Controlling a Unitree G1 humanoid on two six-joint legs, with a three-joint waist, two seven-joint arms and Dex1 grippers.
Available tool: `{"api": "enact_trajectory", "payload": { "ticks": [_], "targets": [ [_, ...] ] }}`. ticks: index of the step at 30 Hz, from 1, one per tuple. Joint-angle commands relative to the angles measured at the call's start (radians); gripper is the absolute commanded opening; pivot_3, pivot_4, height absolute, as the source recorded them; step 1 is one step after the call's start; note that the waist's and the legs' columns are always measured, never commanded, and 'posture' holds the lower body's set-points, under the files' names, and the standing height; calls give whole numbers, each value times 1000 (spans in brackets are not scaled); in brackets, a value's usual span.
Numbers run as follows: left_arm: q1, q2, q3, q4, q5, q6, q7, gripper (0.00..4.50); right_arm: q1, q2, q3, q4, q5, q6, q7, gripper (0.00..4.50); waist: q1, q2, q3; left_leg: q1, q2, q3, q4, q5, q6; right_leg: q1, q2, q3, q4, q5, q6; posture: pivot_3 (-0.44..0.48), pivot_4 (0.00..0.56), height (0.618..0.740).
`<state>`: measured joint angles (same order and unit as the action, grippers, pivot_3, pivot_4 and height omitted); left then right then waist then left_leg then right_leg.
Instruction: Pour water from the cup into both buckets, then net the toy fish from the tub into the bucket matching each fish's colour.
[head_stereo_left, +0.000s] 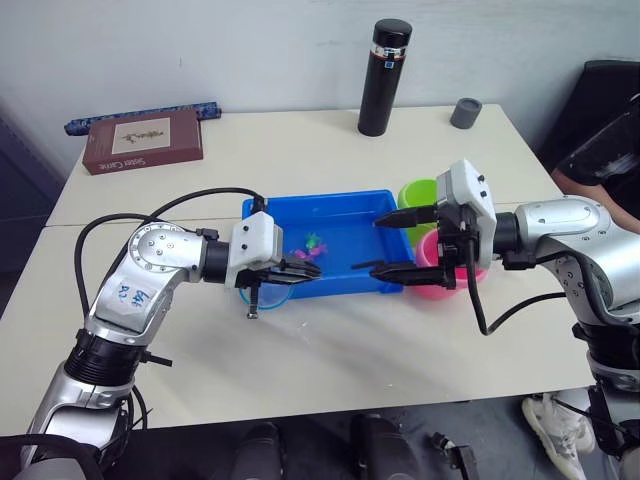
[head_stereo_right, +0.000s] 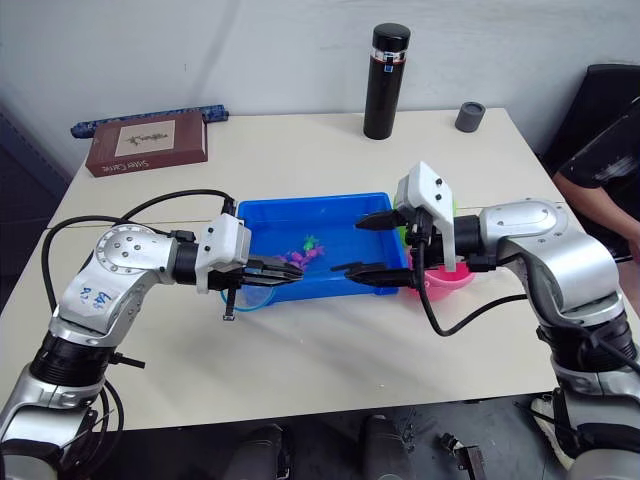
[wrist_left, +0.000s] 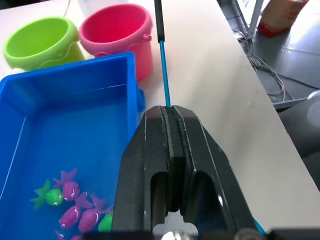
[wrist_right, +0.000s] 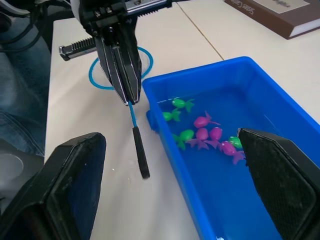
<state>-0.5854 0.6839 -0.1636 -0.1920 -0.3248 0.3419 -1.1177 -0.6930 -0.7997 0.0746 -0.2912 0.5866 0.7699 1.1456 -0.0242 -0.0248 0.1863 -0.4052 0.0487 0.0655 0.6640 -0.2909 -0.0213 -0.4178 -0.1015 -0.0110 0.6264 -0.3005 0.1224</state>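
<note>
At the tub's (head_stereo_left: 330, 205) near-left corner, the left gripper (head_stereo_left: 287, 274) is clamped on the net (wrist_right: 120, 70), a light, thin-sticked tool best pinched mid-handle as here. The toy fish (wrist_right: 202, 134), small and slippery, float inside. Rightward, the right gripper (head_stereo_left: 397, 243) gapes wide, empty, beside the buckets (wrist_left: 80, 37).

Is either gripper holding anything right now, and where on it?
The left gripper is shut on the net, pinching its thin blue stem between hoop and black grip. The right gripper is open, holding nothing.

Tub (wrist_right: 280, 107) glossy blue plastic; buckets (wrist_left: 116, 29) smooth plastic; table (head_stereo_left: 330, 350) matt.
</note>
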Motion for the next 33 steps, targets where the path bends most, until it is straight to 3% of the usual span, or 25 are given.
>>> {"api": "enact_trajectory", "payload": {
  "ticks": [1, 28, 31, 33],
  "targets": [
    [-25, -7, 2, 4, 11, -36, -10, 31, 8, 3, -11, -69, 40, 23, -10, 4500, 0, 0, 0, 0, 0, 0, 0, 0, 0, 0, 0, 0, 0, 0, 0, 0, 150, 740],
    [-61, -37, 19, 20, 12, -38, 9, 31, 84, 78, -2, -119, 61, 47, -109, 4500, 2, 0, 0, 0, 0, -1, 1, 0, 0, 1, 1, 0, 1, 0, 0, 0, 150, 740],
    [-64, -36, 19, 22, 13, -40, 8, 0, 90, 79, 2, -122, 62, 48, -109, 3641, 3, 0, 0, 0, 0, -1, 1, 0, 0, 1, 1, 0, 1, 0, 0, 0, 150, 740],
    [-65, -35, 20, 25, 14, -44, 6, 0, 96, 78, 4, -126, 63, 49, -105, 2646, 3, 0, 0, 0, 0, -1, 1, 0, 0, 1, 1, 0, 1, 0, 0, 0, 150, 740]
  ]
}}
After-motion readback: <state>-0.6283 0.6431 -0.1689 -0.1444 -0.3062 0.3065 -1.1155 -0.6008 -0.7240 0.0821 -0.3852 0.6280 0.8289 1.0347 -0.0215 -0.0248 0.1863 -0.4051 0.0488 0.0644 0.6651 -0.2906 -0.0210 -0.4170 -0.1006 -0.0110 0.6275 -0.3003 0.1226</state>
